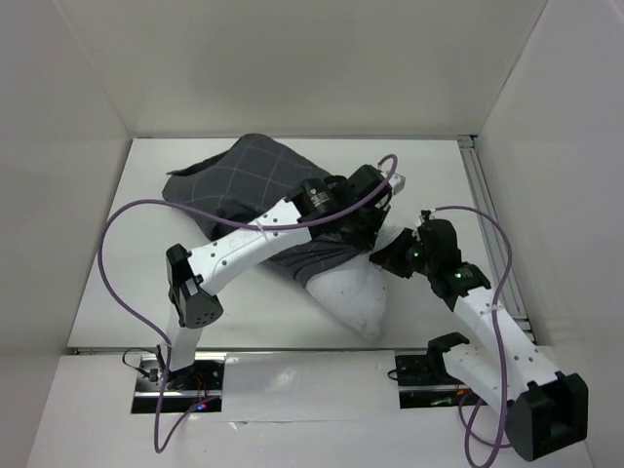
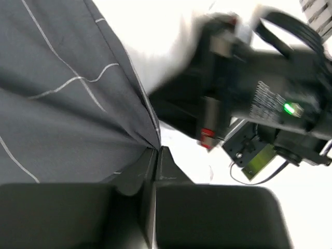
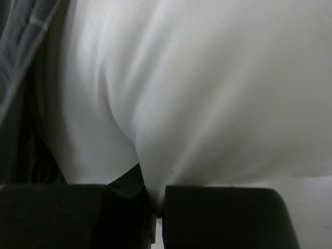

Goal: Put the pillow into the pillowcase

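- Roughly in the middle of the table point(image 1: 117, 292) lies the pillowcase point(image 1: 255, 180), a wrinkled charcoal heap with thin light check lines, bulging at its far end.
- The pillow point(image 1: 353, 297) sticks out of the pillowcase's near right end. Its bare white corner rests on the table just beyond the grey cloth, which overlaps its far part.
- The left arm point(image 1: 249, 242) reaches from the pillowcase's near left side across to its right edge, passing over the cloth.
- In the left wrist view, the left gripper point(image 2: 156, 154) has its fingers pressed together on a fold of the pillowcase's hem. The grey cloth is drawn taut into the pinch.
- The right arm point(image 1: 483, 317) comes in from the right of the pillowcase. Its black wrist is just beside the place where white meets grey.
- In the right wrist view, the right gripper point(image 3: 154, 199) is clamped on a pleat of the pillow's white cover, which runs down between the two fingers. A strip of the pillowcase shows to the left of that pinch.
- Both grippers are near each other at the pillowcase's right side. The right arm's green light point(image 2: 287, 109) appears blurred in the left wrist view.
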